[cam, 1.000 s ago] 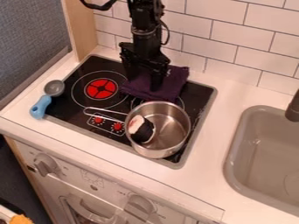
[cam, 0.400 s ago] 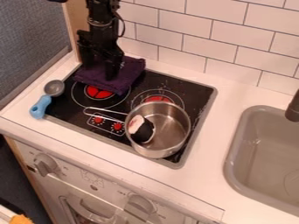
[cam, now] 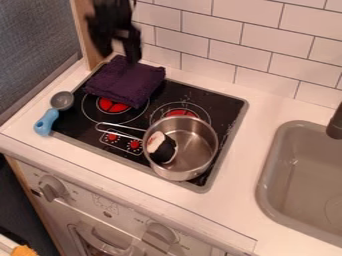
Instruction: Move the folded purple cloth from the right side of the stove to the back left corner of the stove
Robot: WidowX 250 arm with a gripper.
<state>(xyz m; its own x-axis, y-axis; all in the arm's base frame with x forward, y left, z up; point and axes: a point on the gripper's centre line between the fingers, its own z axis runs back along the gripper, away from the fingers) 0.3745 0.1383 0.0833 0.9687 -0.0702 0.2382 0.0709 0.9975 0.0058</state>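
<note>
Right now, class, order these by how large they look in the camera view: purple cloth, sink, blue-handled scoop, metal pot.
1. Sink, partly cut off
2. Metal pot
3. Purple cloth
4. Blue-handled scoop

The arm is black throughout, with a chunky, angular lower body. Its jaws are black too, with narrow, straight-sided fingers. Smaller details cannot be made out.

A blue-handled scoop is lying left of the metal pot; a gray sink is sitting right of it.
</note>
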